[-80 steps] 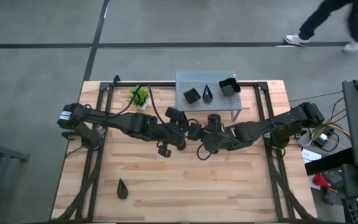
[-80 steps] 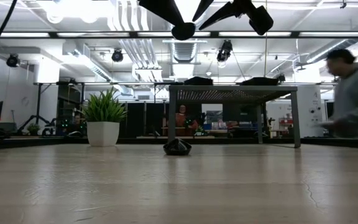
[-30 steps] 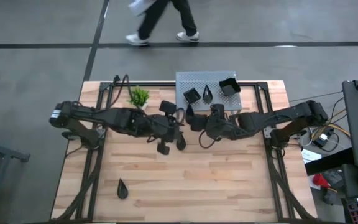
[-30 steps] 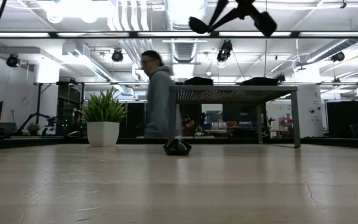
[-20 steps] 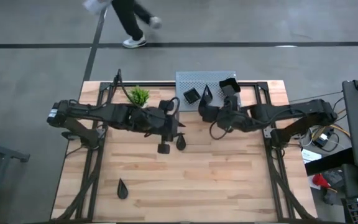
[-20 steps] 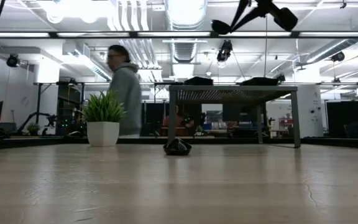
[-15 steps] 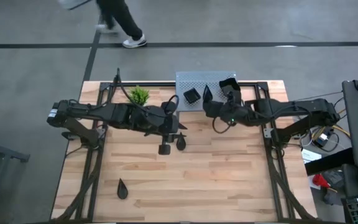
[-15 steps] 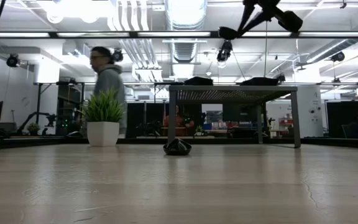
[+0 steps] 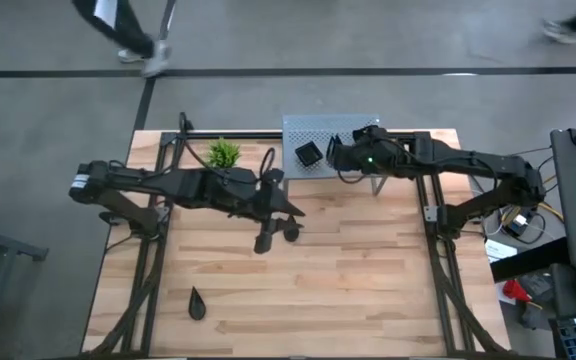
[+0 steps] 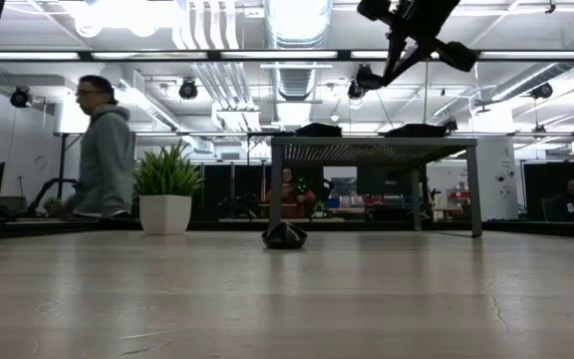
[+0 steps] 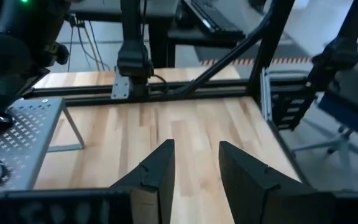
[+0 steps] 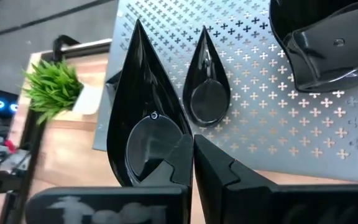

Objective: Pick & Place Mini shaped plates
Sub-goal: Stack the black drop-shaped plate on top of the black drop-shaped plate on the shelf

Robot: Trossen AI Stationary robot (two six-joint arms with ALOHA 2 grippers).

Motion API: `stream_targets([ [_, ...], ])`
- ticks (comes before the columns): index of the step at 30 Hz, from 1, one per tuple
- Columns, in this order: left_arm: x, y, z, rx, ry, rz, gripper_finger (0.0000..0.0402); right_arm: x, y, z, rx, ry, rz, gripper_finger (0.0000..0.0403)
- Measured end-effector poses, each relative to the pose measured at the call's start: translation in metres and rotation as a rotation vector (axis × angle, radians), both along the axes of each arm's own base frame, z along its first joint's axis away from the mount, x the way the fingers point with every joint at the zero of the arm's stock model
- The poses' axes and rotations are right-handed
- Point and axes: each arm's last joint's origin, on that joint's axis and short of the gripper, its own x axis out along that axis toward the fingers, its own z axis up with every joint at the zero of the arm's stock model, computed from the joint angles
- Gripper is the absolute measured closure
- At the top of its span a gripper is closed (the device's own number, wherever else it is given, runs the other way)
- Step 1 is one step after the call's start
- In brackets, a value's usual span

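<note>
My right gripper (image 12: 192,163) is shut on a black teardrop-shaped mini plate (image 12: 145,124) and hangs over the grey perforated shelf (image 9: 353,125) at the table's far side; the low view shows it high above the shelf top (image 10: 372,75). On the shelf lie a second teardrop plate (image 12: 205,81), a small square plate (image 9: 310,153) and a deeper square plate (image 12: 328,37). My left gripper (image 11: 194,168) stands open with nothing between its fingers, at mid-table (image 9: 293,212), pointing toward the right edge. Below it a teardrop plate (image 9: 290,232) lies on the table. My right gripper pinches the teardrop plate by the rim of its wide round end (image 12: 178,144). One finger (image 12: 180,163) lies on the hollow face, the other (image 12: 219,171) behind it. The plate is lifted clear of the shelf and stands on edge, its pointed tip (image 12: 137,28) away from the fingers.
A potted green plant (image 9: 223,153) stands at the far left of the shelf. Another teardrop plate (image 9: 197,302) lies on the wood nearer the front. Black frame rails (image 9: 428,200) run along the table's sides. A person (image 10: 103,150) walks behind the table.
My right gripper has carried the teardrop plate from above mid-table toward the far edge and a little right, ending over the shelf, still shut on it. The person behind the table has walked toward the left.
</note>
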Motion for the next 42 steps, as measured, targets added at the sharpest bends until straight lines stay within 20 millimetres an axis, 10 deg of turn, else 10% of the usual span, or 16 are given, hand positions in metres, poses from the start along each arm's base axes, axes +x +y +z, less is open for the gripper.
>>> stream_targets([
  [23,-0.073,0.019,-0.021,-0.182,-0.260,0.047,0.0282,0.018,-0.042,-0.030,0.027,0.145,-0.004,0.0394],
  [42,-0.077,0.020,-0.019,-0.197,-0.268,0.052,0.0282,0.025,-0.056,-0.044,0.039,0.201,0.011,0.0394],
])
